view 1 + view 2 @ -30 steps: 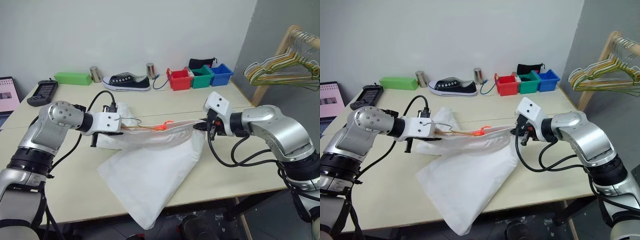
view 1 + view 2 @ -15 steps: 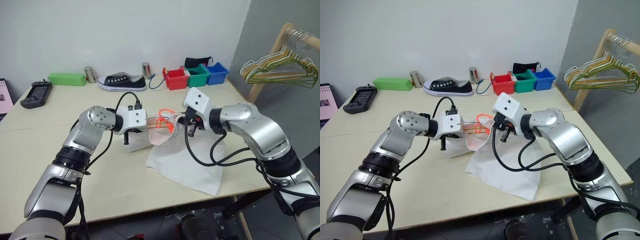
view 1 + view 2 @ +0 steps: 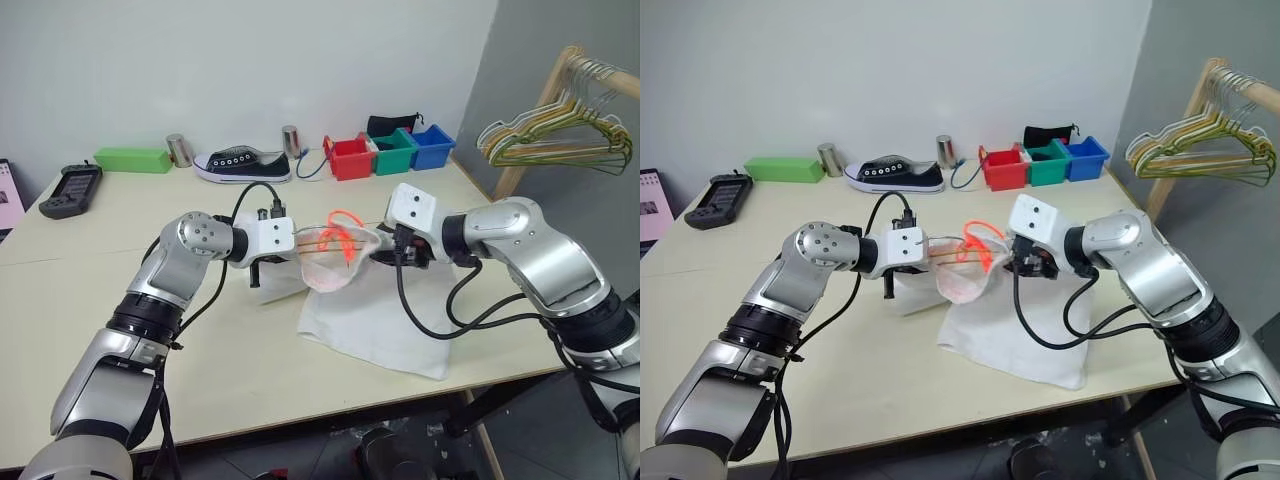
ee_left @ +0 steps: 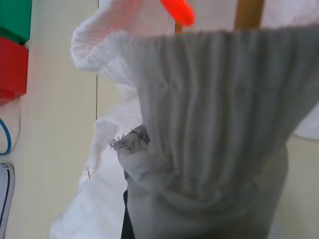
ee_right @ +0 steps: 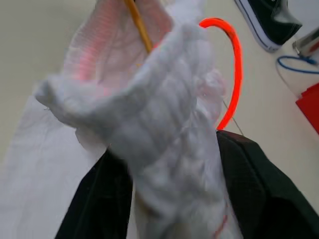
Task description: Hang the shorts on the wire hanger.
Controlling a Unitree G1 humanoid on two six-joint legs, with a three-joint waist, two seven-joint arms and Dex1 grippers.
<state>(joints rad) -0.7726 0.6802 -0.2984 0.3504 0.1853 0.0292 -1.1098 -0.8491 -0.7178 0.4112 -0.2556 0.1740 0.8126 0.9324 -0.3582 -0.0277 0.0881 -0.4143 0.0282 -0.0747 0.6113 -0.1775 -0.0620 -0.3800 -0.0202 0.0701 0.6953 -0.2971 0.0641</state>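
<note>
The white shorts [image 3: 372, 322] lie in a heap on the table, their gathered waistband [image 3: 330, 262] lifted between my two grippers. Inside the waistband runs the thin gold-orange wire hanger [image 5: 137, 25], and an orange-red bend [image 3: 343, 218] sticks out above the cloth. My left gripper [image 3: 283, 246] is shut at the hanger's left end, with waistband cloth [image 4: 214, 124] bunched over its fingers. My right gripper [image 3: 385, 256] is at the waistband's right end. Its black fingers [image 5: 259, 189] stand apart, open, with the cloth [image 5: 164, 129] lying between them.
Along the table's far edge stand red [image 3: 350, 158], green [image 3: 397, 153] and blue [image 3: 432, 147] bins, a black sneaker [image 3: 243, 165], two metal cans, a green box [image 3: 132, 159] and a dark handheld device [image 3: 70, 188]. A wooden rack [image 3: 545, 105] with several hangers stands off the table's right side.
A second ago the waistband was stretched wide between the grippers; they came together and the shorts slumped onto the table. In the last half second the right gripper opened and drew back to the right.
</note>
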